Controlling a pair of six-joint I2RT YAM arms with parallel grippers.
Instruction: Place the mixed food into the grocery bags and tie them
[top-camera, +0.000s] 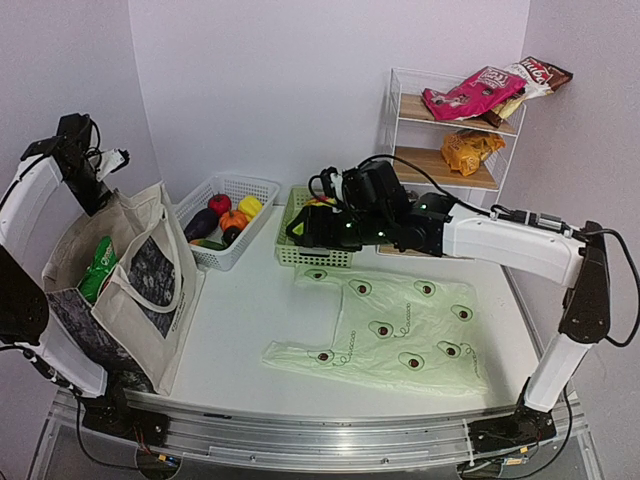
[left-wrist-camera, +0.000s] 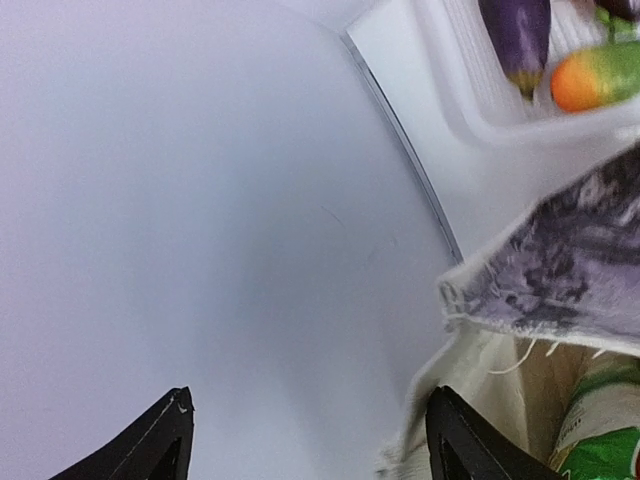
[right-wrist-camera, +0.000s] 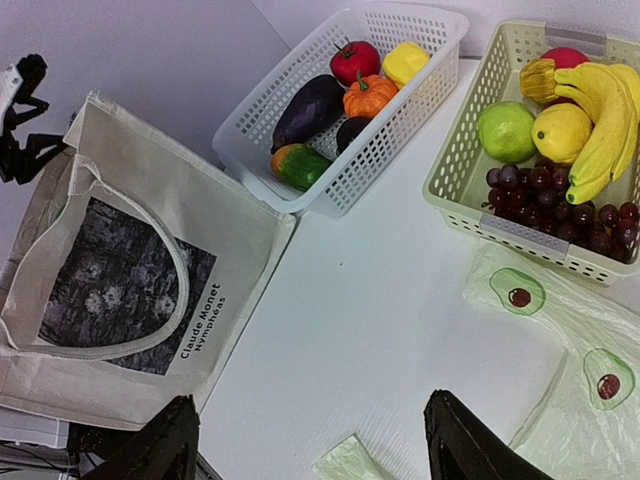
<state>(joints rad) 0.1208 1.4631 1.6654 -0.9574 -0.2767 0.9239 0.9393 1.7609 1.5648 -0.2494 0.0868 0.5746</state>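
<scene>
The cream canvas tote (top-camera: 120, 285) stands open at the left with a green-white crisp packet (top-camera: 98, 268) inside. My left gripper (top-camera: 105, 165) hovers open and empty above its back rim; in the left wrist view (left-wrist-camera: 310, 450) the tote edge (left-wrist-camera: 560, 270) and the packet (left-wrist-camera: 600, 440) lie to its right. My right gripper (top-camera: 310, 228) hovers open and empty over the green basket. The right wrist view (right-wrist-camera: 310, 450) shows bananas (right-wrist-camera: 605, 120) and grapes (right-wrist-camera: 560, 205) in that basket (right-wrist-camera: 455, 190). The avocado plastic bag (top-camera: 400, 330) lies flat. An orange packet (top-camera: 470, 150) sits on the shelf. The can is out of view.
A white basket (top-camera: 228, 215) holds an eggplant (right-wrist-camera: 310, 110), a tomato and other produce. The wire shelf (top-camera: 450, 160) at back right also carries a pink crisp packet (top-camera: 470, 95) and a brown one. The green basket also holds an apple and a lemon.
</scene>
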